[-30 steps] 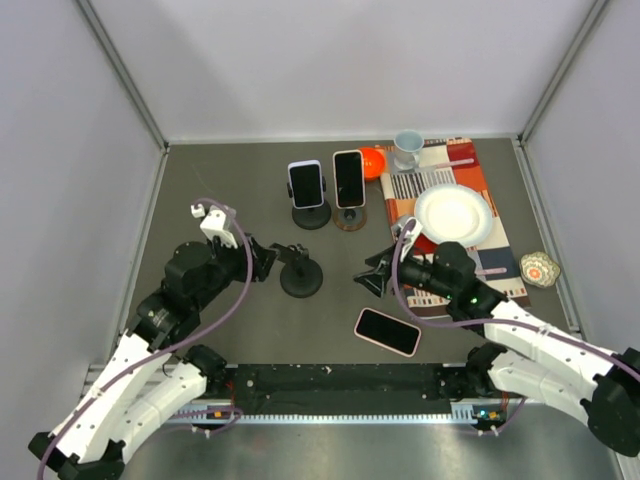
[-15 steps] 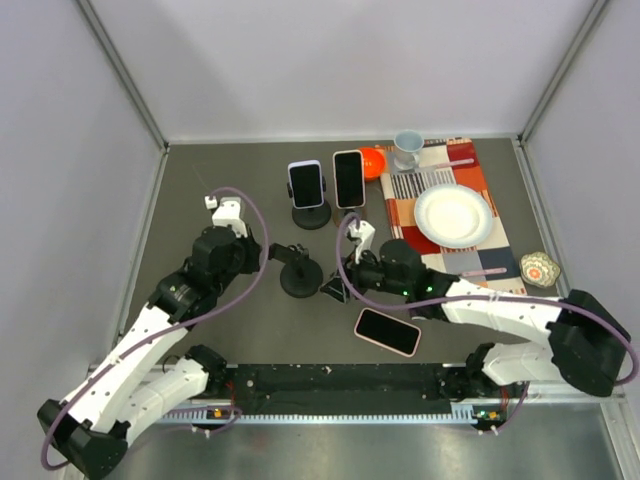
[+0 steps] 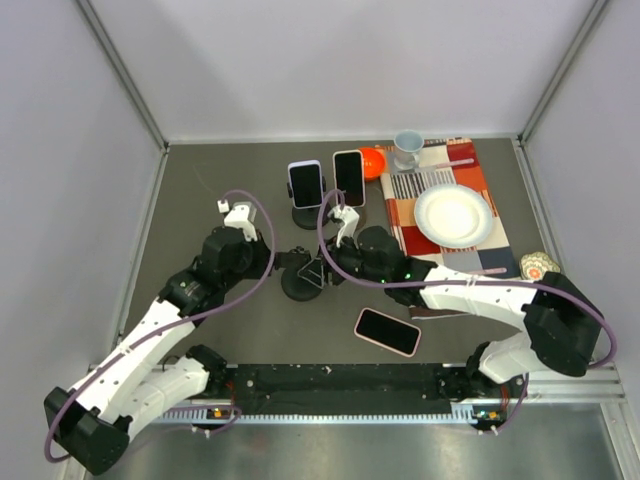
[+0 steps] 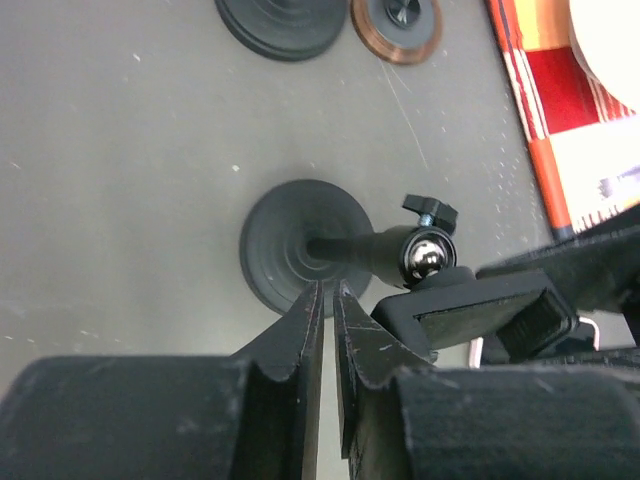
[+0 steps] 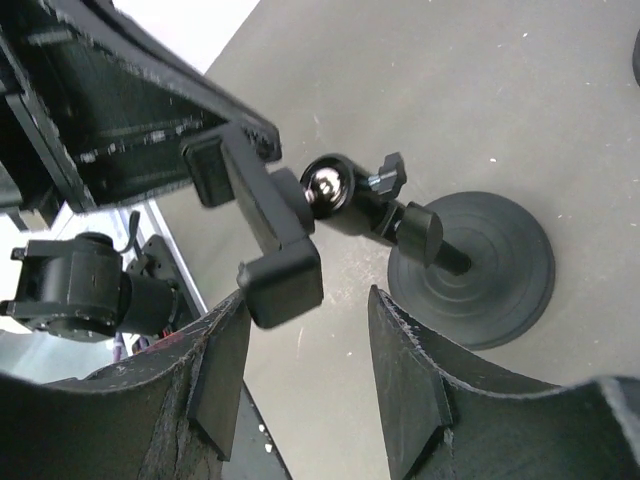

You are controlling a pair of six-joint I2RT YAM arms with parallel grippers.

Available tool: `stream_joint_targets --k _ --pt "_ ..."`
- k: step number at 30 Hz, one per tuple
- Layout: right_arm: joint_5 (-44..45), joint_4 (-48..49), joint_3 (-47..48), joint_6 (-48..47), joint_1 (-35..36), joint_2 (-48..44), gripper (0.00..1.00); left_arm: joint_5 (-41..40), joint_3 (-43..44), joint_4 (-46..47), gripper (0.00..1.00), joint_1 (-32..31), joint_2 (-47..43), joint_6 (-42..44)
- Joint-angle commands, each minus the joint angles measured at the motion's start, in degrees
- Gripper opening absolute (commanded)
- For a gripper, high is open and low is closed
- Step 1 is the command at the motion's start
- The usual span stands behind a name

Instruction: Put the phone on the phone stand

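The phone (image 3: 387, 331), dark with a pink rim, lies flat on the table near the front, to the right of both grippers. The empty black phone stand (image 3: 298, 284) stands at mid-table. In the left wrist view its round base (image 4: 290, 245), ball joint (image 4: 426, 256) and cradle (image 4: 480, 310) show. My left gripper (image 3: 277, 262) is shut and empty, its tips (image 4: 326, 292) just over the base's near edge. My right gripper (image 3: 322, 270) is open, and the cradle's clamp end (image 5: 285, 285) sits by its left finger (image 5: 222, 365). The base also shows in the right wrist view (image 5: 475, 268).
Two other stands hold upright phones at the back (image 3: 307, 185) (image 3: 348, 178). A cup (image 3: 407, 148) and a white plate (image 3: 454, 215) sit on a striped placemat (image 3: 478, 170), an orange ball beside its left edge. A small dish (image 3: 540, 268) lies at the right.
Both arms have moved in on the empty stand. The right gripper has swung left, away from the flat phone, up to the cradle. The left gripper has come closer to the base.
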Motion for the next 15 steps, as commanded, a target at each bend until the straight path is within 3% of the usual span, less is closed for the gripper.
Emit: stream_joint_targets --k 1,5,6,10,11,14,15 --pt "3.73 2.74 2.72 2.26 0.53 -0.11 0.5 8.01 -2.81 4.33 0.13 -0.11 -2.39 -5.01" --pt "6.38 0.02 2.63 0.24 0.44 -1.86 0.52 6.79 -3.08 1.0 0.14 -0.11 -3.36 -5.18" --pt "6.64 -1.03 2.2 -0.2 0.35 -2.57 0.54 3.05 -2.82 0.3 0.17 -0.11 -3.53 -4.49" --pt "10.49 -7.27 -1.83 -6.68 0.26 -7.83 0.68 -3.75 -1.67 -4.01 0.39 -0.11 -6.96 -4.57" --pt "11.03 -8.68 -2.81 -8.45 0.18 -11.5 0.78 -5.15 -1.5 -4.98 0.43 -0.11 -7.83 -4.66" --pt "8.94 -16.49 -5.89 -17.93 -0.53 -18.8 0.94 -9.03 -1.41 -6.12 0.61 -0.02 -11.61 -4.66" --pt "8.84 -25.04 -5.89 -20.48 -0.62 -20.31 0.97 -9.29 -1.49 -6.04 0.65 -0.02 -13.54 -4.22"
